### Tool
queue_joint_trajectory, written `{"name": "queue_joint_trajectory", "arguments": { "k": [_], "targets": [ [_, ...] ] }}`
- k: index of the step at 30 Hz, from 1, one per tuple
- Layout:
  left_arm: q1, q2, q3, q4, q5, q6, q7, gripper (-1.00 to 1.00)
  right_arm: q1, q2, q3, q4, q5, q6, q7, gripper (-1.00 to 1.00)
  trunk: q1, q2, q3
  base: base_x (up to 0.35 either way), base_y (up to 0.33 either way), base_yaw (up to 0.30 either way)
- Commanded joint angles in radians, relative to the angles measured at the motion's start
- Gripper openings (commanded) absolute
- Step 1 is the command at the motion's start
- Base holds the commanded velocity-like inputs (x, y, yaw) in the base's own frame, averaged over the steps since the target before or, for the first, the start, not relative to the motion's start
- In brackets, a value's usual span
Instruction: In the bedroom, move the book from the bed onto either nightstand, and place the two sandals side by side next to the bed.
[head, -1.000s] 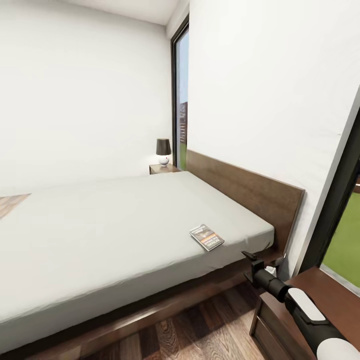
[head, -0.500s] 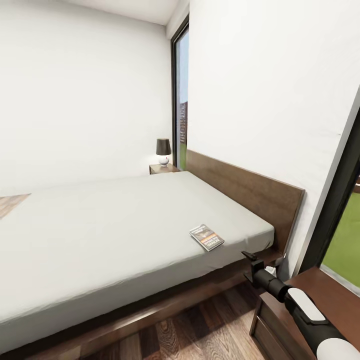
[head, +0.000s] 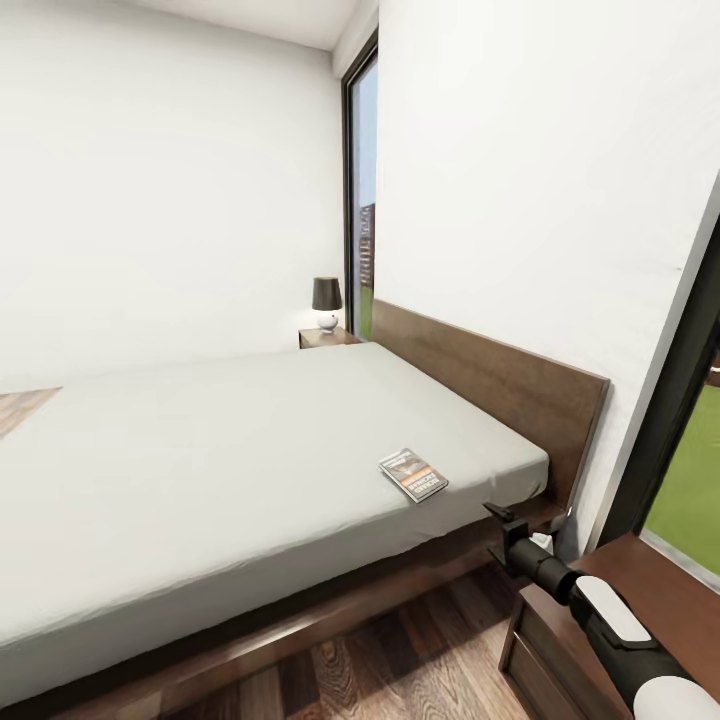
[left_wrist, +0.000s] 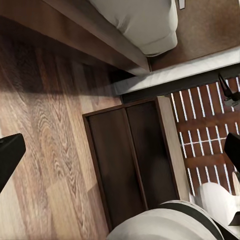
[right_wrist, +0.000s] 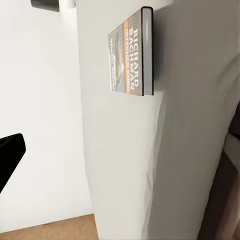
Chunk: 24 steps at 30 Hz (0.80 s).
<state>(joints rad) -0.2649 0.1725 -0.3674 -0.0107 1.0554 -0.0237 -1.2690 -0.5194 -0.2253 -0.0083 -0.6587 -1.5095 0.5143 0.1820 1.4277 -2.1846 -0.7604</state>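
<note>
Fingers of the right gripper (head: 503, 532) stand apart with nothing between them, poised off the bed's (head: 230, 450) near corner, just short of the book (head: 413, 474). The left gripper is open and empty: its two dark fingertips show wide apart. The book lies flat on the mattress near the headboard (head: 490, 385), right at the edge. It looks light and thin, fairly stiff, with a slick cover; a pinch across its spine edge, pressing into the soft mattress, seems best. A nightstand (head: 660, 585) sits under the right arm.
</note>
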Motion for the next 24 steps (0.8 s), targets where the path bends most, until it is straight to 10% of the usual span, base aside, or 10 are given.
{"name": "queue_joint_trajectory", "arguments": {
  "k": [1, 24],
  "targets": [
    [0.000, 0.000, -0.008, 0.000, 0.008, -0.002, -0.002, 1.00, -0.001, 0.000, -0.001, 0.001, -0.002, 0.004, 0.001, 1.00, 0.000, 0.000, -0.001, 0.000, 0.000, 0.000],
    [0.000, -0.001, -0.008, 0.000, 0.002, -0.003, 0.005, 1.00, -0.001, -0.001, -0.002, 0.001, -0.004, 0.004, 0.003, 1.00, 0.000, 0.000, -0.001, 0.000, 0.000, 0.136]
  ]
}}
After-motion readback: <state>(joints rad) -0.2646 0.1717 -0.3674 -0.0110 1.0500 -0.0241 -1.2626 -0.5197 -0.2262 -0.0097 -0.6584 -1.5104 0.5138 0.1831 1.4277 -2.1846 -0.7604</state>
